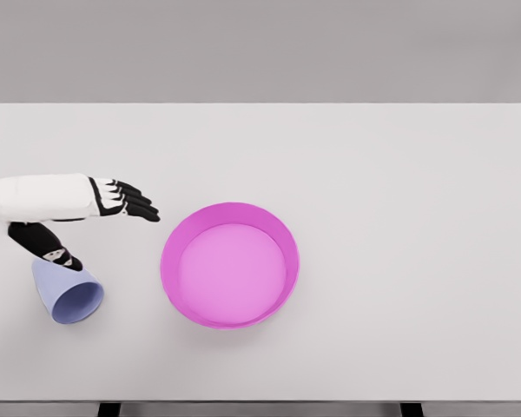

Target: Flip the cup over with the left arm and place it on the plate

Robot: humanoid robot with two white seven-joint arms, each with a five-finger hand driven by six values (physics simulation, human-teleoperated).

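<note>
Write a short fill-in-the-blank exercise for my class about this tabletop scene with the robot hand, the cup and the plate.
1. The plate on the white table is coloured ____.
2. The pale blue cup is not upright; it lies on its ____.
3. The cup sits to the ____ of the plate in the picture.
4. The left hand reaches in above the cup with its fingers ____ and holding nothing.

Missing words: pink; side; left; spread
</note>
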